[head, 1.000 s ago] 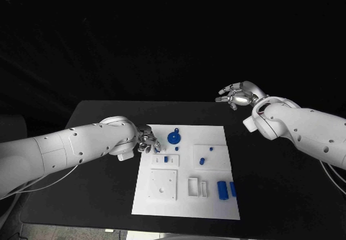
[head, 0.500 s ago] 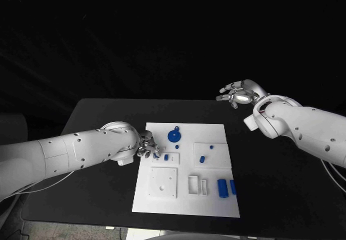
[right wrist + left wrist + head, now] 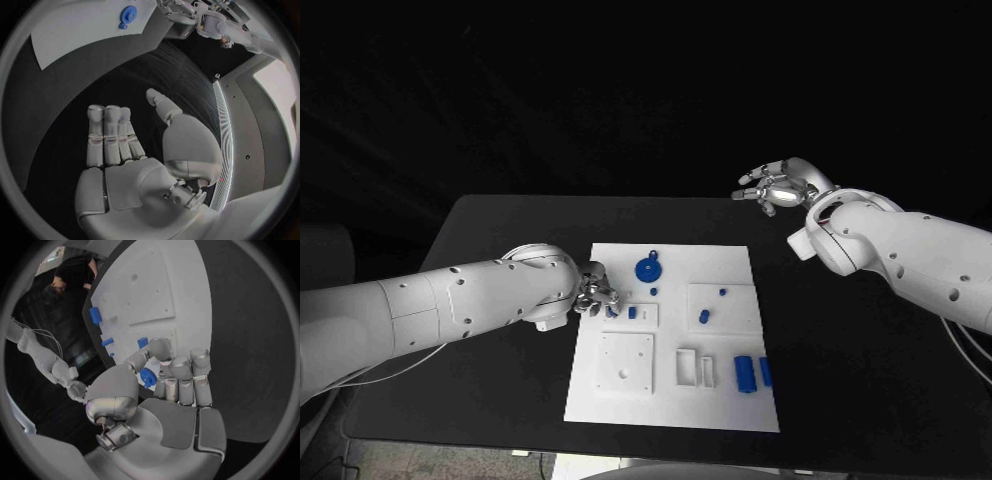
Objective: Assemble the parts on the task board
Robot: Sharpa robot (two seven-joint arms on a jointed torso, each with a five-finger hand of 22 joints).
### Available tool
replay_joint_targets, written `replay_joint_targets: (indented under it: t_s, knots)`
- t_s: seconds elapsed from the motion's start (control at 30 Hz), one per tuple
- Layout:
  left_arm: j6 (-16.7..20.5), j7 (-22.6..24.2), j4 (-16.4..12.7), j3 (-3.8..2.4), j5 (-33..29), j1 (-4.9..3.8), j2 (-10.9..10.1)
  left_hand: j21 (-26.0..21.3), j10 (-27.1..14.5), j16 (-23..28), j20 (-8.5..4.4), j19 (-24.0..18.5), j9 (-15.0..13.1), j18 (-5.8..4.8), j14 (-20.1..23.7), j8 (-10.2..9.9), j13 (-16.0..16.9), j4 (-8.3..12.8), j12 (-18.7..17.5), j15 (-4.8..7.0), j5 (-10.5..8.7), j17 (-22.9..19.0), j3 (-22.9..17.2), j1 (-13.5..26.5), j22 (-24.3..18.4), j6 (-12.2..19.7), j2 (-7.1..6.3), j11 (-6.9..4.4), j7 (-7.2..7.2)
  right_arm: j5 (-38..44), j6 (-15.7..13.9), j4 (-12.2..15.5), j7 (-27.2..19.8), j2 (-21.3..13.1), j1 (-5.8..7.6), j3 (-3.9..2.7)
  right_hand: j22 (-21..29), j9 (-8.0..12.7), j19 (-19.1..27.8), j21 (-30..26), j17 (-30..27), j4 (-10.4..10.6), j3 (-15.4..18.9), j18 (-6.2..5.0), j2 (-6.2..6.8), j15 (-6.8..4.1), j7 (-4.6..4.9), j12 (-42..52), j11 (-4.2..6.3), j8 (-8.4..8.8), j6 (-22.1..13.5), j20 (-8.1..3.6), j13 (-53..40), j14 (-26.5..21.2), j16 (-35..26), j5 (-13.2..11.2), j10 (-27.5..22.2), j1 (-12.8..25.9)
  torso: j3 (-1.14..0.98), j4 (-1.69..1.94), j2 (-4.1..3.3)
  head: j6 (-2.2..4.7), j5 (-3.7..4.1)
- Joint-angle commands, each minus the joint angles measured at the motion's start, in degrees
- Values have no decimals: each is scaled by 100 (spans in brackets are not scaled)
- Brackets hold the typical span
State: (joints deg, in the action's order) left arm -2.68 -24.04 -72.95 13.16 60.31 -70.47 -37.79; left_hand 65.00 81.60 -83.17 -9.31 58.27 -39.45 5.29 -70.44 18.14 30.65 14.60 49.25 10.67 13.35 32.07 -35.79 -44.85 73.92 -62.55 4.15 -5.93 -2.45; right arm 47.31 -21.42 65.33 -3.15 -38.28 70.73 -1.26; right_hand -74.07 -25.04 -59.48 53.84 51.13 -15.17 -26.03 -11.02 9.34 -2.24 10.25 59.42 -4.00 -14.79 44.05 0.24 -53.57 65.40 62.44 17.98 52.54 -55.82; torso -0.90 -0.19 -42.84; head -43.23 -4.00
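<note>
I am a robot looking down at a black table (image 3: 488,380) with a white task board (image 3: 675,400) lying in the middle of the frame. My left arm enters from the left edge, and my left hand (image 3: 596,296) sits at the board's left edge, a little below the frame's centre. Its fingers are curled around a small blue part (image 3: 147,377); my left wrist camera shows that piece pinched between thumb and fingers, just over the board's left edge.

My right arm enters from the right edge. My right hand (image 3: 776,188) hangs in the upper right of the frame, beyond the table's far edge and well apart from the board. It holds nothing, and its fingers are loosely spread.

On the board, a round blue part (image 3: 648,271) with a small knob lies near the top, left of centre. Several small blue pieces (image 3: 705,319) are scattered across the board's middle. Two longer blue parts (image 3: 746,374) stand side by side at the lower right. A raised white square plate (image 3: 626,365) sits at the lower left of the board.
</note>
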Motion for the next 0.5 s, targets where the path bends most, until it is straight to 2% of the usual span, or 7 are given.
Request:
replay_joint_targets:
  t_s: [0.03,0.5]
  knots:
    - [-56,-10,-4,2,149,19,17,41,-2,-36,-554,46,-7,57,-140,30,9,22,31,135,32,10,-8,4,6,-692,40,-25,228,11,78,2,-27,0,-6,-3,-6,9,-22,-19,-10,-35,10,-398,-32,3,35,34,-9,-11,5,32,11,-28,24,27,-38,25,-1,0,0,-12,6]
    - [-122,-37,0,6,301,43,24,47,-2,-46,-557,50,-7,58,-144,35,15,28,47,138,32,14,-16,14,8,-697,42,-28,231,11,87,-5,-29,2,-24,-3,-10,10,-24,-22,-13,-34,12,-398,-35,3,35,42,-10,-11,5,33,20,-29,27,29,-40,29,-4,-1,1,-26,12]
